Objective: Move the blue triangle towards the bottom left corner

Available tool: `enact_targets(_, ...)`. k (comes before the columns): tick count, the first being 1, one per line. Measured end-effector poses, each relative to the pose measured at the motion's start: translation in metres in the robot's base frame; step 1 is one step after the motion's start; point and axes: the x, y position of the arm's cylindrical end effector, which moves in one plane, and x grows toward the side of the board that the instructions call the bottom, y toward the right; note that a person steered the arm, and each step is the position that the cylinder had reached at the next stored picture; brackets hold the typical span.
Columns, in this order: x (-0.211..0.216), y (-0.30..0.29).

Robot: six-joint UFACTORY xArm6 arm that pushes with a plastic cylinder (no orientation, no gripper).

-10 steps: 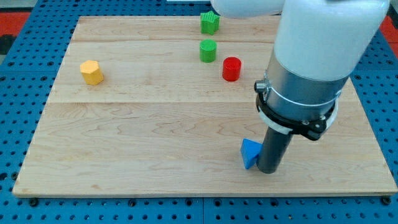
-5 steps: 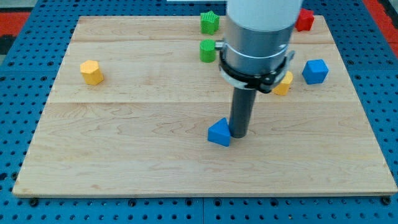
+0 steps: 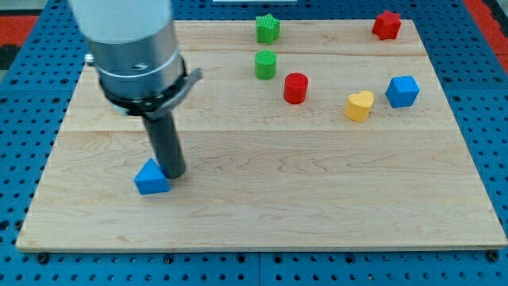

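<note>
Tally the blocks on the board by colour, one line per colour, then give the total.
Blue: 2, the blue triangle beside my tip and the blue cube.
Green: 2, the green star and the green cylinder.
Red: 2, the red cylinder and the red block.
Yellow: 2, the yellow heart and the yellow hexagon now hidden by my arm.
Total: 8.

Arm [image 3: 131, 48] cut off at the view's top, hiding board [image 3: 262, 214] behind

Wooden board [image 3: 317, 206] carries scattered blocks — blue triangle [image 3: 152, 177] lower left.
</note>
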Motion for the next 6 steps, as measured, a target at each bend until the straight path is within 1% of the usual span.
enact_targets(1,0.0,-0.038)
enact_targets(2,0.002,-0.054)
enact_targets(3,0.013,-0.044)
enact_targets(4,0.035,-0.042)
enact_targets(5,0.044,-0.052)
enact_targets(6,0.046,-0.042)
